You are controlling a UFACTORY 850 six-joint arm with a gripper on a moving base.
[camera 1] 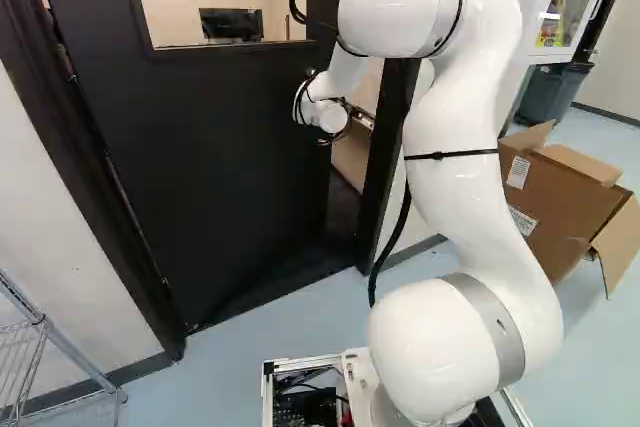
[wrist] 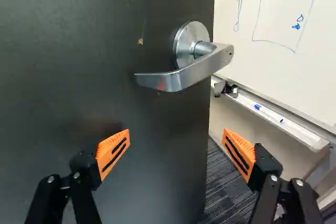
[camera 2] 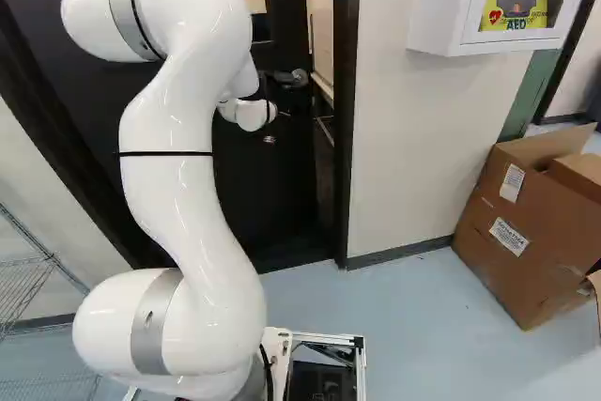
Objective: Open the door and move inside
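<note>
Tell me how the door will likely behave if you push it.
The door should swing rather than slide: its handle edge already stands clear of the frame, so the latch probably won't resist. It looks stiff, a broad flat slab, and may feel heavy at first. Pushing near the lever handle, at the free edge, would likely take least effort.

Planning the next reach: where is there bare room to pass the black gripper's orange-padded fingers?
Bare: the black door beneath its silver lever handle, and the opening between the door's free edge and the white ledge, over dark carpet. Crowded: around the handle, with the ledge seemingly close.
</note>
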